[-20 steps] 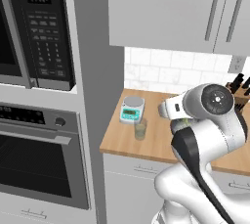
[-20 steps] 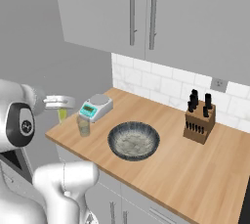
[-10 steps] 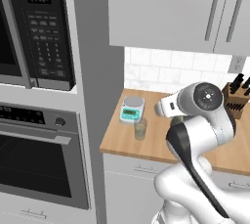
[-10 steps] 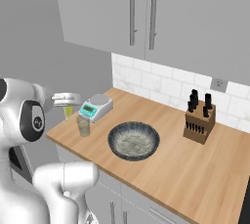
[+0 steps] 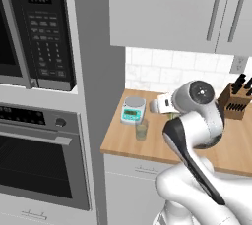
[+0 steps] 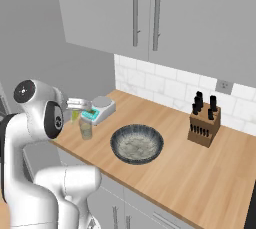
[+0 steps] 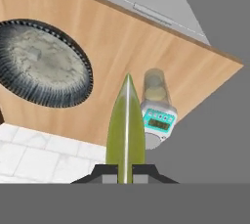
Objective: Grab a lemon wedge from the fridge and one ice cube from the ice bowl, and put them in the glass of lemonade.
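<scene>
My gripper (image 7: 125,174) is shut on the lemon wedge (image 7: 126,125), a yellow-green sliver that sticks up between the fingertips. The gripper (image 6: 76,111) hangs above the counter's left end, just over and beside the glass of lemonade (image 6: 86,129). In the hand view the glass (image 7: 155,88) lies just past the wedge's tip, to its right. The ice bowl (image 7: 73,88) is dark-rimmed and speckled grey, and it stands further along the counter (image 6: 136,144). A small ice cube (image 7: 33,54) lies inside it. The fridge is out of view.
A white and teal scale (image 6: 98,110) stands right behind the glass. A knife block (image 6: 204,123) sits at the back right by the tiled wall. The oven (image 5: 39,155) and microwave column bounds the counter on the left, with wall cabinets overhead.
The hand with the wedge has drifted a little along the counter toward the glass and scale. The glass and the bowl have stayed put.
</scene>
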